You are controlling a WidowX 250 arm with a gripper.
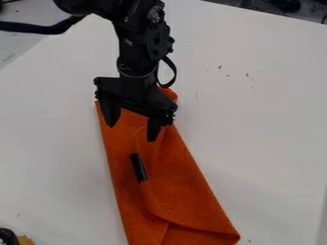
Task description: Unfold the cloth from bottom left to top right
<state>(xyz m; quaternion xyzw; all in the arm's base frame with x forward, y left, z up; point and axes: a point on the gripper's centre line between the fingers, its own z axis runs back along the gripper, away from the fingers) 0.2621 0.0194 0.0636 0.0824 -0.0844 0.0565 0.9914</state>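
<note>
The gripper [132, 133] hangs over the upper part of the orange cloth [185, 191], its two fingers spread apart with nothing held between them. Folded into a long narrow shape, the cloth runs from behind the gripper down to the bottom edge of the view. Its layers overlap, with a fold edge curving across the lower part and a rounded bit showing just right of the gripper's wrist. A small dark strip [138, 167] lies on the cloth below the fingertips. Whether the fingertips touch the cloth, I cannot tell.
The white table [268, 119] extends on both sides of the cloth. A dark object with a yellowish piece [25, 240] sits at the bottom left corner. Small dark specks dot the table at the upper right. The table's far edge crosses the top right.
</note>
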